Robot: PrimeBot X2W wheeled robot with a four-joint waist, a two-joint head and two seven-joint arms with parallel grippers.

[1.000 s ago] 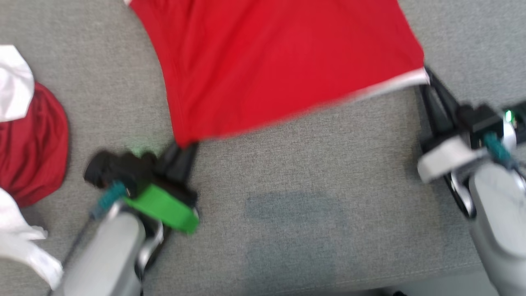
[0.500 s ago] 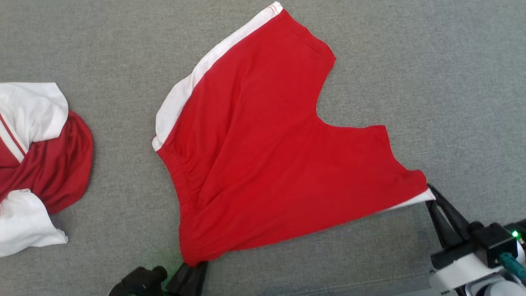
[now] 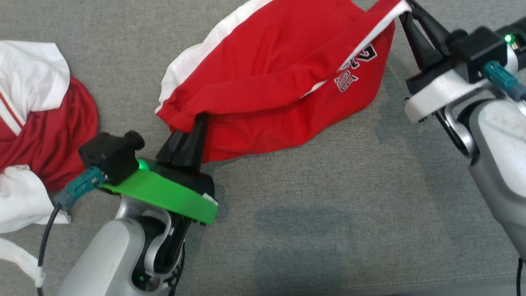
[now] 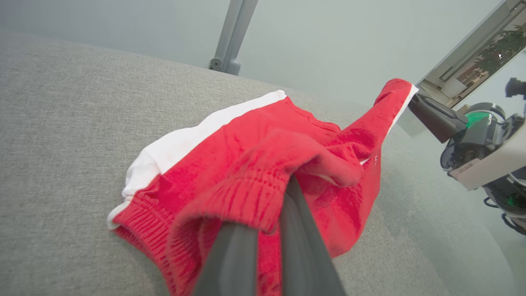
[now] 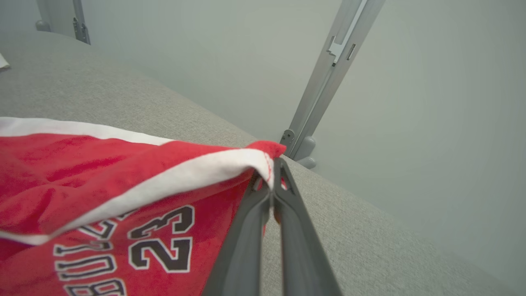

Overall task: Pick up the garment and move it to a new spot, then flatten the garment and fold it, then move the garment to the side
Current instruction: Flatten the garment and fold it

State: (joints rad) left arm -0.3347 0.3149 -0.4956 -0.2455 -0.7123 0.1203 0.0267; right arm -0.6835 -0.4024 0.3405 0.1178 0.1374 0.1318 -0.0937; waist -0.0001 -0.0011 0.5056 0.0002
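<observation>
Sagging between both arms' fingers (image 3: 192,140): garment (image 3: 263,78)

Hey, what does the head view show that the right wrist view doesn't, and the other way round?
Head view adds: the left tool shut on the waistband of the red shorts, and a second red and white garment lying at the left on the grey surface. Right wrist view adds: a grey metal post past the surface's far edge, before a pale wall. Shared: the shorts with their 23 print, the surface, and the right tool shut on a white-trimmed corner.

Dark left claw (image 3: 200,120), green wrist plate (image 3: 164,194), white right plate (image 3: 439,88), grey forearms (image 3: 109,255)
</observation>
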